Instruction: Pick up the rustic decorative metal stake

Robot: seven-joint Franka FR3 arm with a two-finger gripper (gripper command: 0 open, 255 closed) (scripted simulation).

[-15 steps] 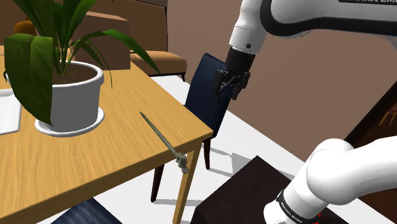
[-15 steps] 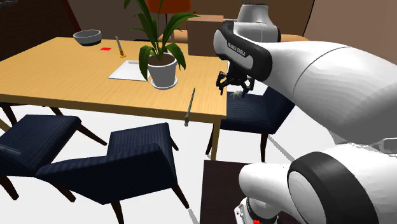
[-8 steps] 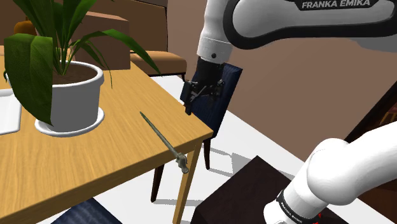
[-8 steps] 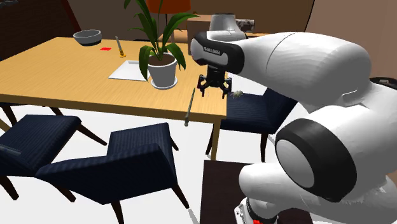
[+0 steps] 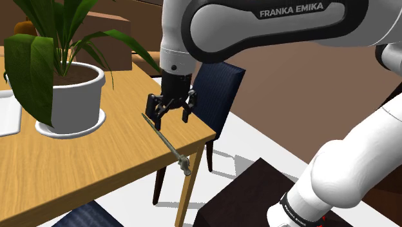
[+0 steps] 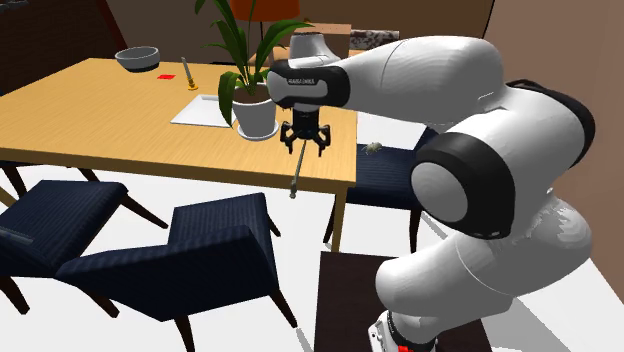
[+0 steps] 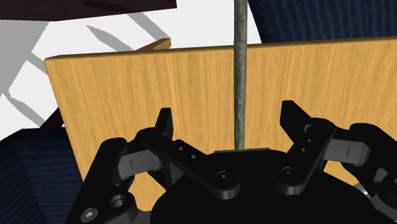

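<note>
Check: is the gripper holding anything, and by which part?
Nothing is held. The gripper is open above the stake, which lies on the table between the fingers, untouched.

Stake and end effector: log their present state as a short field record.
target: stake, a thin grey rod lying flat on the wooden table, one end overhanging the edge
tool: end effector, above the stake's table-side end, fingers open, one on each side of the rod
contact: none visible; stake not held
nearby: leafy plant in a white pot; dark blue chair beyond the table
</note>
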